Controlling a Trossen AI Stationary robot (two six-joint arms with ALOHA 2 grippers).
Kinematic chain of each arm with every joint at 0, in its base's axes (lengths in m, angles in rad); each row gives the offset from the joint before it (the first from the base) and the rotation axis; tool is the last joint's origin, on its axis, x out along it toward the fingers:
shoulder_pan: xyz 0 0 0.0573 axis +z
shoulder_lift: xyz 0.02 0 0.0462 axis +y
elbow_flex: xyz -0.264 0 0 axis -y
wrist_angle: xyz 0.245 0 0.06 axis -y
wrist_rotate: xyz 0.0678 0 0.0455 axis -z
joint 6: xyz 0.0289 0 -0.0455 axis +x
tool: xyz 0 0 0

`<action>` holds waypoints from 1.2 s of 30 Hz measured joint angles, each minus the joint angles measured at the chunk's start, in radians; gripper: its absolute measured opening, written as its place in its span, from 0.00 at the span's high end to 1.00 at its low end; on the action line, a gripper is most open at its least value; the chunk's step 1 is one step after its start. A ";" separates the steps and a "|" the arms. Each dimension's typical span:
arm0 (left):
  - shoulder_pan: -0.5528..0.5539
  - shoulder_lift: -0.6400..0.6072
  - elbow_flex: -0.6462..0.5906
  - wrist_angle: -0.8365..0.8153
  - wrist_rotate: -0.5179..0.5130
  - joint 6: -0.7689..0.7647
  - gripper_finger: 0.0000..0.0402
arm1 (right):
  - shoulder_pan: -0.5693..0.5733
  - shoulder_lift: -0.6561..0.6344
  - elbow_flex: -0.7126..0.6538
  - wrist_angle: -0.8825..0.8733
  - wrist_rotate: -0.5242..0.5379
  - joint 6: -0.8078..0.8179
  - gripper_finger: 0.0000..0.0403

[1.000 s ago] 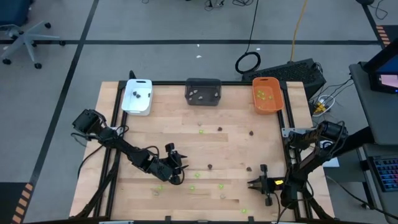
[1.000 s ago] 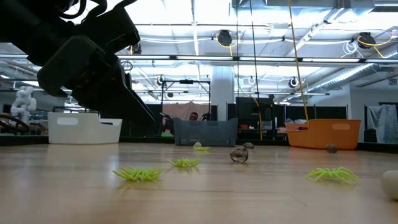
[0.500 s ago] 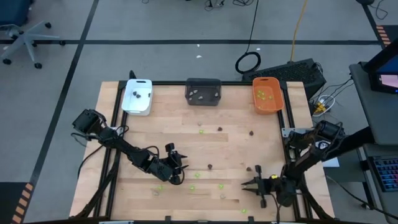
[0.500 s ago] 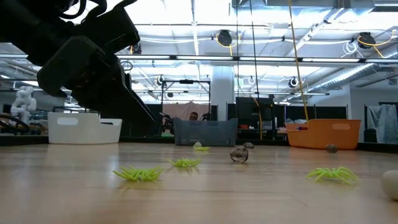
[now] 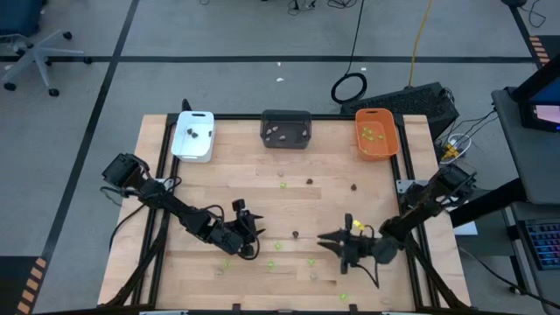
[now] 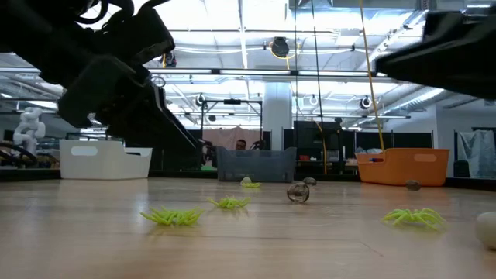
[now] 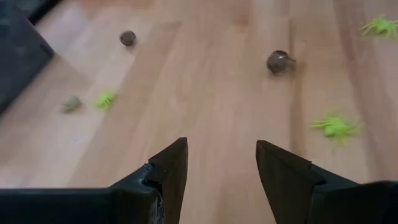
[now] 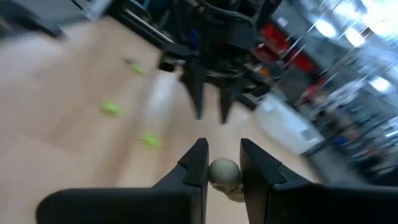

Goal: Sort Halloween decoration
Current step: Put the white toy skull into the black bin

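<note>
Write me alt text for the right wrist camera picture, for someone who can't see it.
The right gripper holds a small pale beige-grey round piece between its two dark fingers above the wooden table. Lime green pieces lie on the wood beyond it, with the left gripper farther off and a white tray behind.

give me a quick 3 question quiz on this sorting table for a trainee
1. True or false: the left gripper holds a piece.
2. What is between the right gripper's fingers? A) green spider B) pale skull C) nothing
3. Fill in: the tray with green pieces in it is ____.

Key: 1 false, its jaws are open and empty. 2 B, the pale skull. 3 orange.
</note>
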 joint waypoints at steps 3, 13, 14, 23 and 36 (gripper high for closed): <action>0.018 0.000 0.000 0.005 -0.021 0.048 0.53 | -0.059 0.000 0.000 0.043 -0.001 -0.185 0.90; 0.089 0.000 0.000 0.012 -0.044 0.094 0.53 | -0.263 -0.001 0.000 0.052 -0.116 -0.526 0.90; 0.093 0.000 0.000 0.012 -0.045 0.094 0.53 | -0.279 -0.001 0.000 0.053 -0.136 -0.541 0.90; 0.095 0.000 0.000 0.012 -0.045 0.093 0.53 | -0.388 -0.001 0.000 0.056 -0.224 -0.586 0.89; 0.095 0.000 0.000 0.012 -0.045 0.046 0.53 | -0.436 -0.001 0.000 0.056 -0.264 -0.299 0.89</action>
